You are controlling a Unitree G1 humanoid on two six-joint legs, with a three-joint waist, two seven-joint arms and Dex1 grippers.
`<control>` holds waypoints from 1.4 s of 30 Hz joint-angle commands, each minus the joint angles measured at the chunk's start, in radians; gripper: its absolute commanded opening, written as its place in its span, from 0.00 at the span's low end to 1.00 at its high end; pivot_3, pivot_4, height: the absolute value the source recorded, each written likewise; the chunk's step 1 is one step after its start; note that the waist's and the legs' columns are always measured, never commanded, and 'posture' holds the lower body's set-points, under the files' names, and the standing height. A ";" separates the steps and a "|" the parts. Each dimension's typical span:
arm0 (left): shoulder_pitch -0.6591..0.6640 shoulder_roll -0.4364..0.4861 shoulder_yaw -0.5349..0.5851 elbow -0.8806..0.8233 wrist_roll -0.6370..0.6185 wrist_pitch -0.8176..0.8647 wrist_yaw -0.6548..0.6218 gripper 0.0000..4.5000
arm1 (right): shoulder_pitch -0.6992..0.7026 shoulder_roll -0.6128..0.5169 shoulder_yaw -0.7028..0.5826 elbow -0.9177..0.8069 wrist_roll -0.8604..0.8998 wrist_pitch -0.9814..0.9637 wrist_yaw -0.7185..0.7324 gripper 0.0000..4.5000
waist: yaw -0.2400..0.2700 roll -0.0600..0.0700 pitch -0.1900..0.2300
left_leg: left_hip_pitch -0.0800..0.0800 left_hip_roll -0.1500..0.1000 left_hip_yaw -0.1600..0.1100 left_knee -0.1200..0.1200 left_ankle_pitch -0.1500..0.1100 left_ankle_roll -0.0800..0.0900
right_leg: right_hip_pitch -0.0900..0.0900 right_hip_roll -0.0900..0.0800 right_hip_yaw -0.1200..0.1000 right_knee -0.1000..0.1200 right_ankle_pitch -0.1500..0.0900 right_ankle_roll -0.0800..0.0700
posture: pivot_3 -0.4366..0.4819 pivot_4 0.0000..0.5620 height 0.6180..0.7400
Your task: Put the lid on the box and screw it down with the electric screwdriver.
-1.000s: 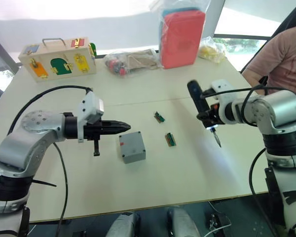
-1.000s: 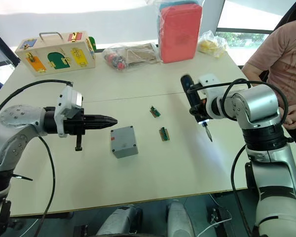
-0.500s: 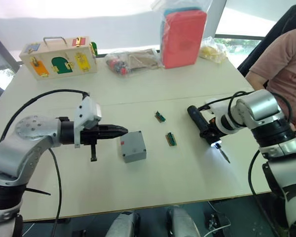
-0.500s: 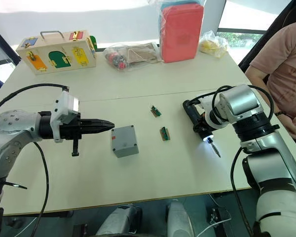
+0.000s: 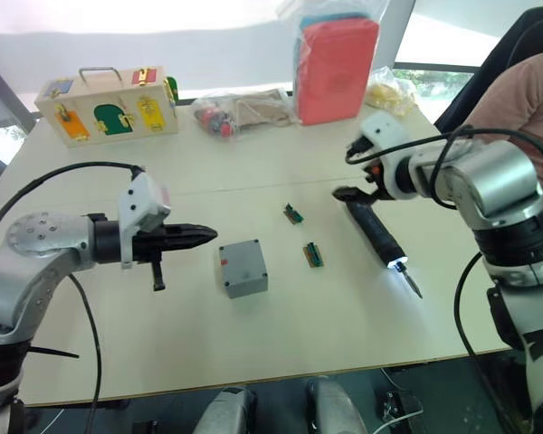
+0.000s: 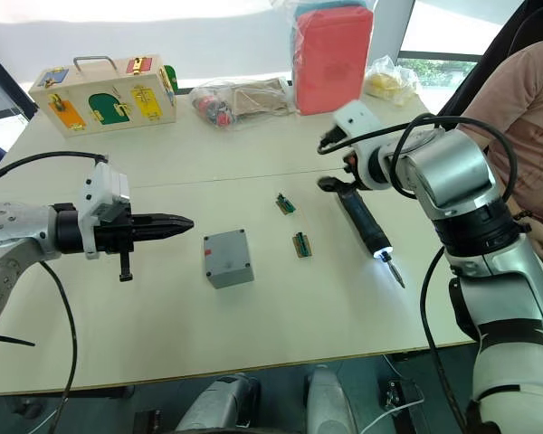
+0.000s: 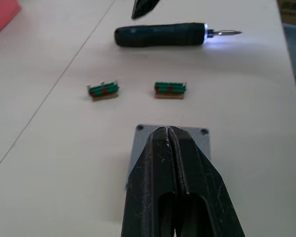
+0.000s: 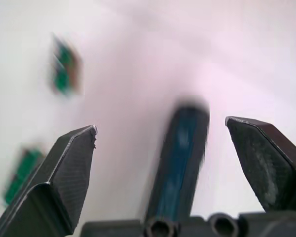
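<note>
The box [image 5: 242,268] is being shown resting on the table [image 5: 253,344] near its middle with the lid [image 7: 171,132] already seated on top, and the electric screwdriver [image 5: 373,231] is lying flat well to its right, its lit tip pointing toward the near right. Two small green connector pieces [image 5: 313,255] are lying between the box and the screwdriver. The left gripper [image 5: 208,235] is being held just left of the box with its fingers pressed together on nothing, while the right gripper [image 8: 160,138] is being held spread wide and empty over the screwdriver's far end.
</note>
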 commanded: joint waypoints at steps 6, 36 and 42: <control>0.159 -0.005 -0.006 0.034 0.104 -0.106 0.018 0.00 | 0.249 0.152 -0.008 -0.160 -0.043 -0.337 0.051 0.62 | 0.002 -0.001 0.000 | 0.001 0.000 0.000 -0.001 0.000 0.000 | 0.000 0.000 0.001 0.000 0.000 0.000 | 0.48 0.27 1.00; -0.118 -0.320 -0.311 0.509 0.346 -0.333 -0.040 0.00 | 0.488 0.231 0.180 -0.288 -0.133 -0.364 0.207 0.01 | 0.003 -0.003 -0.001 | 0.001 -0.001 -0.002 0.004 0.000 -0.001 | 0.002 0.000 -0.003 0.003 0.000 -0.001 | 0.48 0.27 1.00; -0.171 -0.366 -0.332 0.595 0.382 -0.372 -0.071 0.00 | 0.493 0.244 0.177 -0.319 -0.133 -0.318 0.218 0.01 | -0.001 -0.003 -0.001 | 0.001 -0.001 -0.002 0.003 0.000 -0.001 | 0.001 0.000 -0.002 0.002 0.000 -0.001 | 0.48 0.27 1.00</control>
